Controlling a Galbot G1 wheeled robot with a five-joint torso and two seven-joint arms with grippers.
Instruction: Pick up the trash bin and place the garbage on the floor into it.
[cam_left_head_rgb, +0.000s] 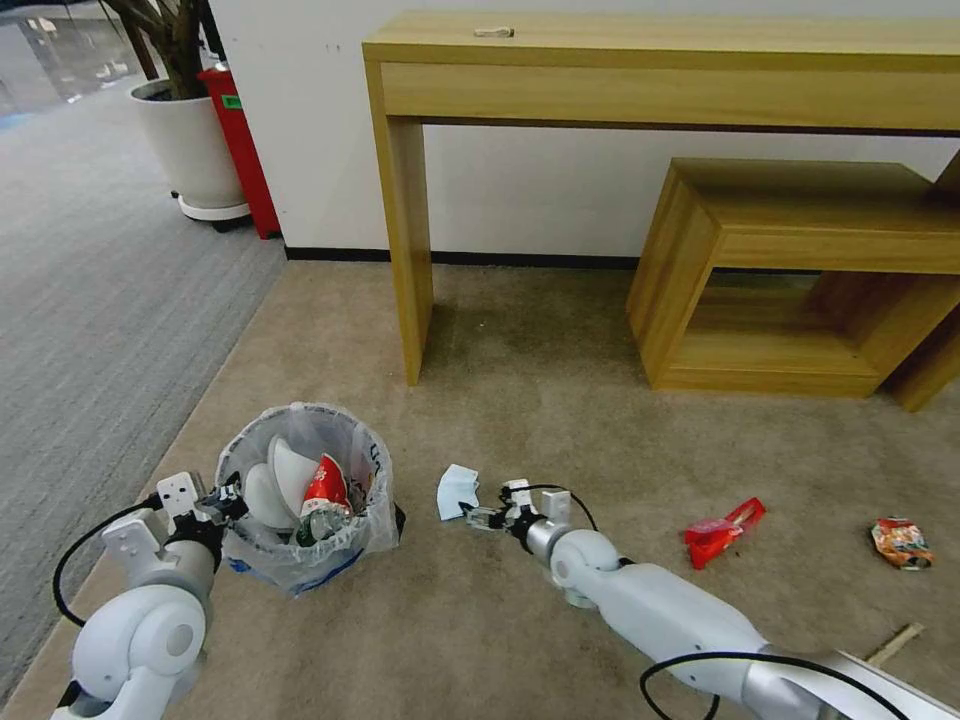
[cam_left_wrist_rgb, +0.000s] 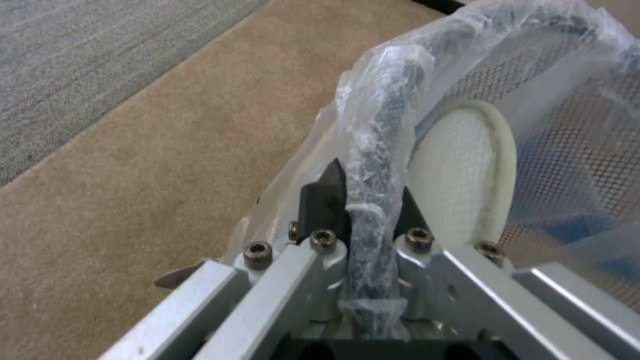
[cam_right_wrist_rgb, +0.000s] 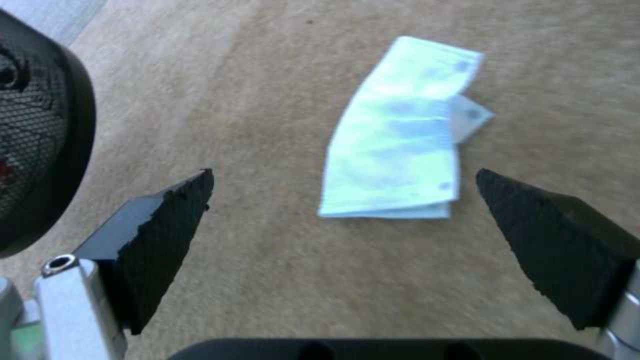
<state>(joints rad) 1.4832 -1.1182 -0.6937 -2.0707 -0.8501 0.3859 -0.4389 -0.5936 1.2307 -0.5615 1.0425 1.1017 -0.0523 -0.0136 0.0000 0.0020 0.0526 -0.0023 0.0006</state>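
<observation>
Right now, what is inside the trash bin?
In the trash bin, two white slippers, a red wrapper and a small bottle show. Anything beneath them is covered.

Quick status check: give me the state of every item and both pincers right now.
trash bin: upright on the carpet, part filled, rim gripped.
left pincer: shut on the bagged rim.
right pincer: open, low over the mask.
pale blue mask: folded flat on the carpet, not gripped.
white slippers: in the bin.
red wrapper: on the carpet.
orange packet: on the carpet.
wooden stick: on the carpet.
</observation>
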